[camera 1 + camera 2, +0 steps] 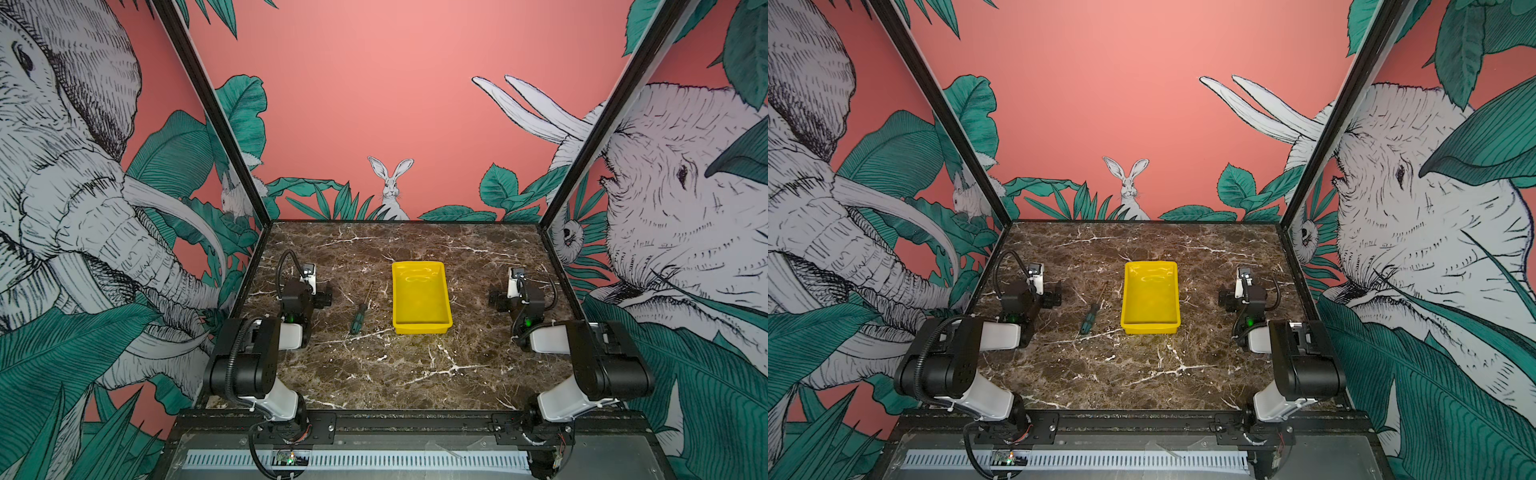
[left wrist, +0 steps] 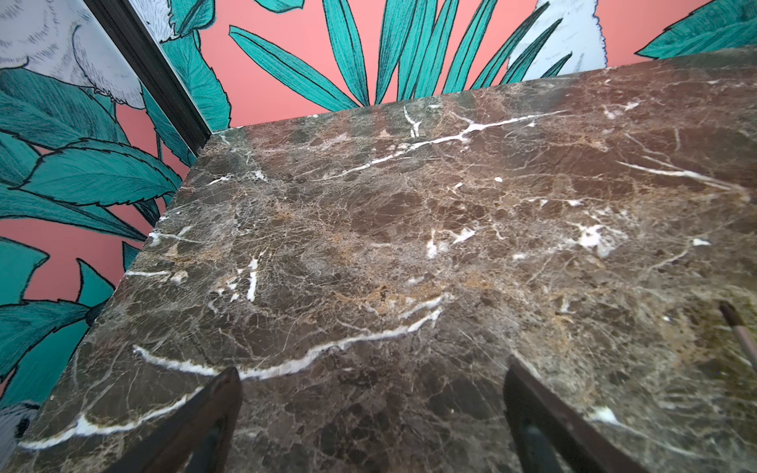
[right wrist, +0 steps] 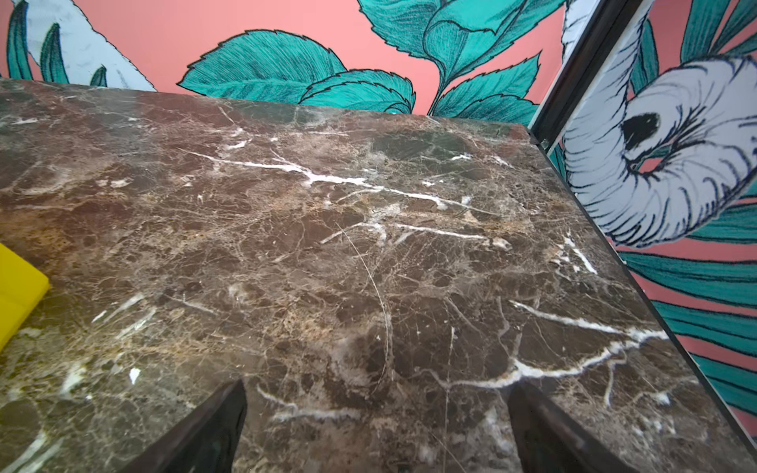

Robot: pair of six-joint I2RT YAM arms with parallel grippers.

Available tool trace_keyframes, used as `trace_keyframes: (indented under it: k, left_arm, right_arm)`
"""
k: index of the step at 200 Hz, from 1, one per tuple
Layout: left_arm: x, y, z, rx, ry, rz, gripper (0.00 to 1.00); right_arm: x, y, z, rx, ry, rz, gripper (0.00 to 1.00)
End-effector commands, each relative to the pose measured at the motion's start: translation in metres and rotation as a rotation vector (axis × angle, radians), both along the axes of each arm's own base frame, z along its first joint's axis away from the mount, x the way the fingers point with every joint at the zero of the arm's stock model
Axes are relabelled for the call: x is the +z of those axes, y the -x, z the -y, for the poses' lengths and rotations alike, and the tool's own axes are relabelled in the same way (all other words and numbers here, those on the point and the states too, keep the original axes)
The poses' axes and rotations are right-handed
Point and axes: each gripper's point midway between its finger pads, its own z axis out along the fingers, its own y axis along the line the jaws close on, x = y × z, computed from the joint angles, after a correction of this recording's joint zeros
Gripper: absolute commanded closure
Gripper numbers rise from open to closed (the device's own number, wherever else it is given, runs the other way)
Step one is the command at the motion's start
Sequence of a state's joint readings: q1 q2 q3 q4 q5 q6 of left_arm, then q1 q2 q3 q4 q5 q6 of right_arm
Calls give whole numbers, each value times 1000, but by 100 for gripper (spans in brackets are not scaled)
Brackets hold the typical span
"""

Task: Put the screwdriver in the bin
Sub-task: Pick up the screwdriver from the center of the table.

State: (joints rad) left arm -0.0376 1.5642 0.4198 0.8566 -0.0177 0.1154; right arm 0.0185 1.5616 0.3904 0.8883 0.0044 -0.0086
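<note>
Screwdriver (image 1: 361,309) lies on the marble tabletop (image 1: 415,374) beside the bin (image 1: 420,328), not touching.

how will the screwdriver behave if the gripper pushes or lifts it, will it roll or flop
Likely stiff, not floppy: the screwdriver has a thin metal shaft and a solid-looking handle. It may roll if nudged sideways, being slim and lying flat on the glossy marble table. Probably light; the thicker green handle looks easier to pinch than the shaft.
</note>
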Motion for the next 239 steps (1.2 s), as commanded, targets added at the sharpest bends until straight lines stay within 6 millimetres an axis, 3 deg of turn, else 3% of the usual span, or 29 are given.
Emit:
trace_keyframes:
  k: [1,59,106,141,156,180,206,239]
  left_arm:
    - [6,-2,-1,10,-2,5,0]
    - [22,-8,-12,77,-11,-87,0]
    - [79,9,-18,174,117,-109,0]
    - [105,24,7,127,300,-269,0]
    - [101,34,23,109,306,-332,0]
    - [89,57,55,78,154,-432,0]
    - [56,82,81,61,192,-611,3]
    - [24,101,107,30,183,-712,5]
  right_arm:
    - [10,-3,4,-18,-3,32,1]
    - [17,-2,5,-24,-2,29,1]
    - [47,1,0,-32,-83,-93,1]
    - [74,16,-6,-93,-255,-227,1]
    - [81,24,-14,-70,-306,-273,1]
    - [88,43,-27,-20,-346,-353,1]
    - [80,70,-37,15,-375,-487,1]
    - [71,105,-60,102,-468,-633,1]
